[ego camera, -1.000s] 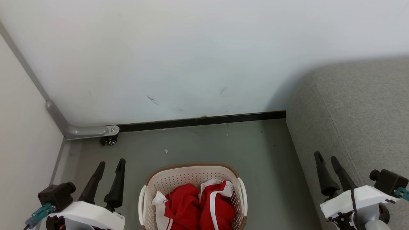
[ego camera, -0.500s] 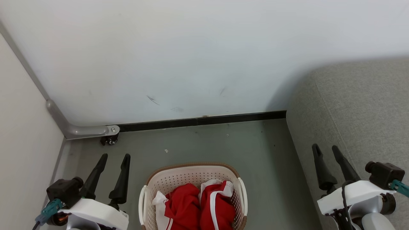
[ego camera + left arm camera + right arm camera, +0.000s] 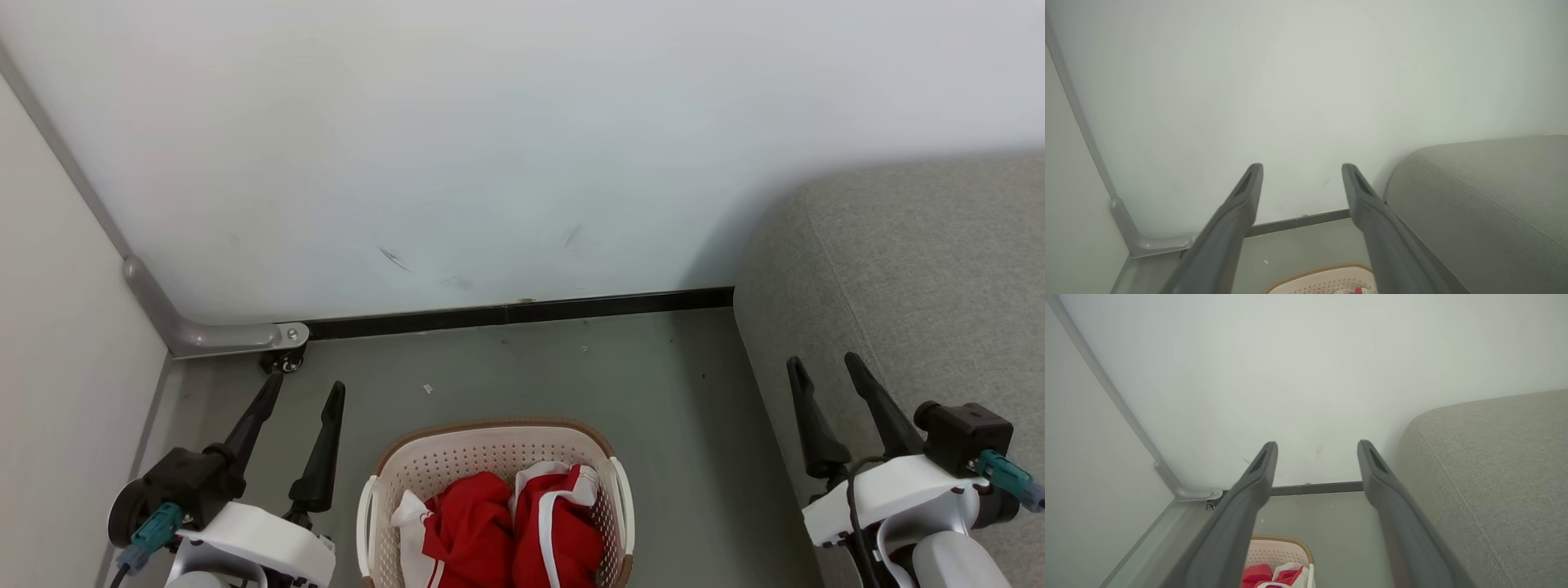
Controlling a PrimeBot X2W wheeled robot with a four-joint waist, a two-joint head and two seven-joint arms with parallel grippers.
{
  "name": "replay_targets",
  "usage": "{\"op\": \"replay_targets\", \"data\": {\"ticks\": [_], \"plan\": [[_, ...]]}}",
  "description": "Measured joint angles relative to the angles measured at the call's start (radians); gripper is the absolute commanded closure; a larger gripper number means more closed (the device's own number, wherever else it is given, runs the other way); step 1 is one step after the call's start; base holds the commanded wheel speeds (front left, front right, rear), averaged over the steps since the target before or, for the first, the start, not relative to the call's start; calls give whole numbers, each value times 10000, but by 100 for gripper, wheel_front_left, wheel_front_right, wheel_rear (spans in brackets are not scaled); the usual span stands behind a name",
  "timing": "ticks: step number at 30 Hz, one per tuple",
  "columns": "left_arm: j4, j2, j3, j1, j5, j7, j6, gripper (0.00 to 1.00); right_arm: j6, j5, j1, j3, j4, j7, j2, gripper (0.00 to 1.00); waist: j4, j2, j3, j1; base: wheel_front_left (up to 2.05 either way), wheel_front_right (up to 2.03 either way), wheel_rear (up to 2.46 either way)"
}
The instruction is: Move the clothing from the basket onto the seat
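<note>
The clothing (image 3: 506, 531) lies in the basket (image 3: 490, 426) at the bottom middle of the head view: two bright red, crumpled bundles side by side, touching each other. The left bundle has a white panel at its left edge; the right one has a white panel folded over its top and a thin white stripe running down it. The basket is cream-white plastic with small perforations in its wall, a brown rim and white side handles, and it stands on the grey-green floor (image 3: 531, 367). Its near part is cut off by the picture's edge.

The seat (image 3: 922, 269), grey woven upholstery with a rounded edge and a stitched seam, rises to the right of the basket, apart from it, and butts against the pale wall (image 3: 490, 147). A black skirting strip (image 3: 522, 310) runs along the wall's foot. At the left corner a grey metal leg (image 3: 220, 335) ends over a small black castor (image 3: 282, 361).

The left gripper (image 3: 304, 382) hangs over the floor just left of the basket, its jaws apart and empty. The right gripper (image 3: 821, 359) hangs at the seat's front edge, jaws likewise apart, clamped on nothing.
</note>
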Motion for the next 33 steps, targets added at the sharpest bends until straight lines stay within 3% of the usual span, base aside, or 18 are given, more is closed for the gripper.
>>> {"op": "replay_targets", "data": {"ticks": [11,33], "plan": [[-58,-6,-4,-99,1202,-272,-77,0,2,-1313,-14,159,-161,-284,-2,0,8,0,-8,-2,0,0,0],[502,-136,42,-137,1204,-276,-178,0,2,-1235,-168,194,-268,-286,-4,0,-26,0,195,-2,0,0,0]]}}
